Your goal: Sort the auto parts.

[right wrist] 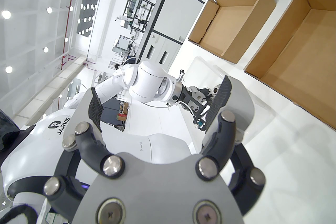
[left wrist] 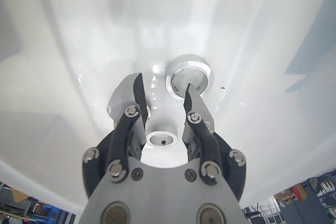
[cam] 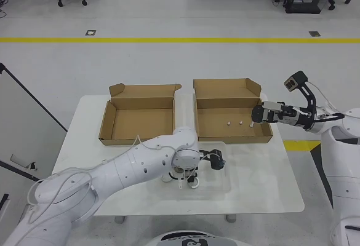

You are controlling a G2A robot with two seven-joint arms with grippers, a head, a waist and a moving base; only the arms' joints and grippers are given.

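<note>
- One white table [cam: 272,184] carries everything, with two open cardboard boxes side by side at its far part.
- The left box [cam: 107,123] holds nothing that I can see. The right box [cam: 216,114] has three small parts [cam: 239,123] in a row near its right wall. So I judge the sorting is begun but not near finished.
- A clear tray [cam: 226,175] stands at the near side of the table, with parts remaining in it.
- My right gripper [right wrist: 160,88] is released, jaws wide apart and grasping nothing. It is near the right wall of the right box.
- My left gripper [left wrist: 162,82] is down in the tray, also released.
- A flanged metal ring [left wrist: 189,75] lies on the tray floor at one fingertip.
- A smaller plain ring [left wrist: 162,138] lies between the fingers, closer to the palm. I judge that at least these two wait for sorting.
</note>
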